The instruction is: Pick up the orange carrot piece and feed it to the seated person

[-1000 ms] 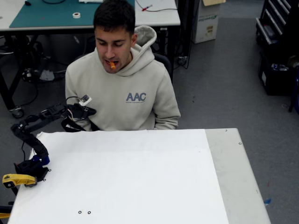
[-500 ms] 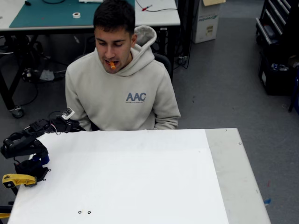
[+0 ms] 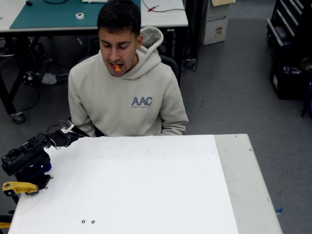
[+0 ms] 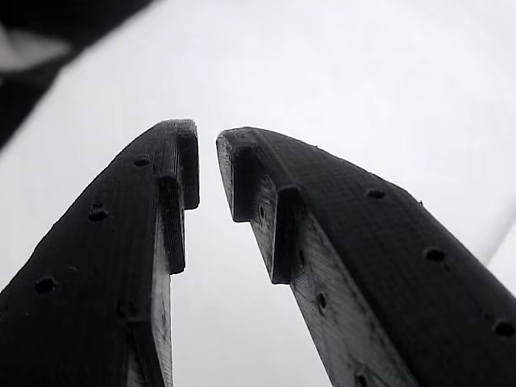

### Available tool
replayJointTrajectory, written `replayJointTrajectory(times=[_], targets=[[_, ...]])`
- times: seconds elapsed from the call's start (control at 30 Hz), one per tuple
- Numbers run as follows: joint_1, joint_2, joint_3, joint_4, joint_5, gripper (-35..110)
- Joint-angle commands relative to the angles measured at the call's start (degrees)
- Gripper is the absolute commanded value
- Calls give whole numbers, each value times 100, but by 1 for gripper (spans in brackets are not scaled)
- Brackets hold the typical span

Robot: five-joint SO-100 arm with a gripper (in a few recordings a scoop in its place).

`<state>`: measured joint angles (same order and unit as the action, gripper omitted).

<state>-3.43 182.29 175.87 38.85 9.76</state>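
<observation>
The orange carrot piece (image 3: 117,68) sits between the lips of the seated person (image 3: 127,92), who is at the far side of the table (image 3: 146,190) in a grey hoodie, head tipped down a little. From where the carrot is, I'd say the feeding is as good as done. The black arm is folded low at the table's near-left corner in the fixed view, with the gripper (image 3: 62,137) lying close over the far-left edge of the white tabletop, well apart from the person's face. In the wrist view the gripper (image 4: 207,161) has nothing in it: the two black fingers (image 4: 121,266) stand with a narrow gap at the tips that widens toward the base, slightly parted, with only the pale table surface beyond them. A yellow clamp (image 3: 18,187) holds the arm's base at the left edge. As for the carrot itself, it looks a small, light, stiff chunk, probably a bit smooth and damp, so my guess is it would want pinching across its short width near the middle, with one end left sticking out for the mouth to take; squeeze off-centre and such a tiny thing could pivot or pop out of the tips.
</observation>
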Motion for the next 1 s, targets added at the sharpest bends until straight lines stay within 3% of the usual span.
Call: replayJointTrajectory(times=[0.0,0.67,0.97], targets=[[-62,123,-211,404,44,-2],[-53,606,-703,2602,35,-2],[-53,615,-791,2707,44,-2]])
